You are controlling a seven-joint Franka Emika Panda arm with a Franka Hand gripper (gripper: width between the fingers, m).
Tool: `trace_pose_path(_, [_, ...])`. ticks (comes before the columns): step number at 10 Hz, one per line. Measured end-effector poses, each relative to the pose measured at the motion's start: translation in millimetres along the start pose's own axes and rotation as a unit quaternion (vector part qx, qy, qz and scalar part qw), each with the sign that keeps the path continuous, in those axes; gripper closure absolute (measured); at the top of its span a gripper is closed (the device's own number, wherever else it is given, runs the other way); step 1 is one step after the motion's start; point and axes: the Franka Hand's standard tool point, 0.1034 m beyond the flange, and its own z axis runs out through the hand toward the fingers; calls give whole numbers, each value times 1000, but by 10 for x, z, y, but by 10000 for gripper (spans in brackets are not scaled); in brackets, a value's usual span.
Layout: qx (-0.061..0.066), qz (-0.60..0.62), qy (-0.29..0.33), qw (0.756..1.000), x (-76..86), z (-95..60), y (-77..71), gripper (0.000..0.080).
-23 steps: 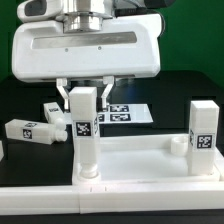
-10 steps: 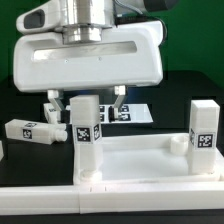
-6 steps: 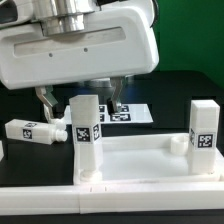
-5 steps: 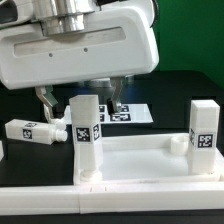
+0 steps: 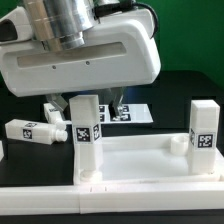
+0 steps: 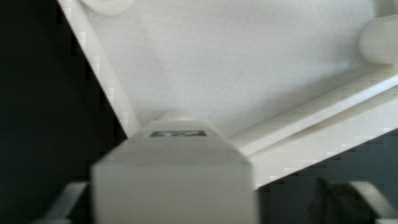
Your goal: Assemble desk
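The white desk panel (image 5: 140, 166) lies flat at the front of the black table. One tagged leg (image 5: 85, 132) stands upright in its corner socket on the exterior view's left, and a second leg (image 5: 204, 128) stands at the right corner. My gripper (image 5: 88, 106) hangs over the left leg, open, with its fingers (image 5: 113, 104) apart on either side of the leg's top. In the wrist view the leg (image 6: 178, 175) fills the space between my fingers (image 6: 64, 205), above the panel (image 6: 205, 70). Two loose legs (image 5: 30, 130) (image 5: 56, 110) lie on the table at the left.
The marker board (image 5: 132, 114) lies flat behind the panel. A white raised bar (image 5: 110, 202) runs along the table's front edge. A green wall (image 5: 195, 35) stands at the back.
My fingers, earlier partly open around the top of the left leg, have spread wider apart. The gripper body has turned and tilted. The leg stays upright in its socket.
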Motion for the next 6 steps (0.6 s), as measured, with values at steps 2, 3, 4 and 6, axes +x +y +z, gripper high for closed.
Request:
trace_pose_path(2, [-7,0,0,1000,9,-4,63,503])
trace_pose_path(3, [-7,6,1,1000,10,-3,67,505])
trace_pose_path(4, [-8,14,0,1000,12,2,74,505])
trace_pose_path(6, [-5,87,3,996,52,4,97,508])
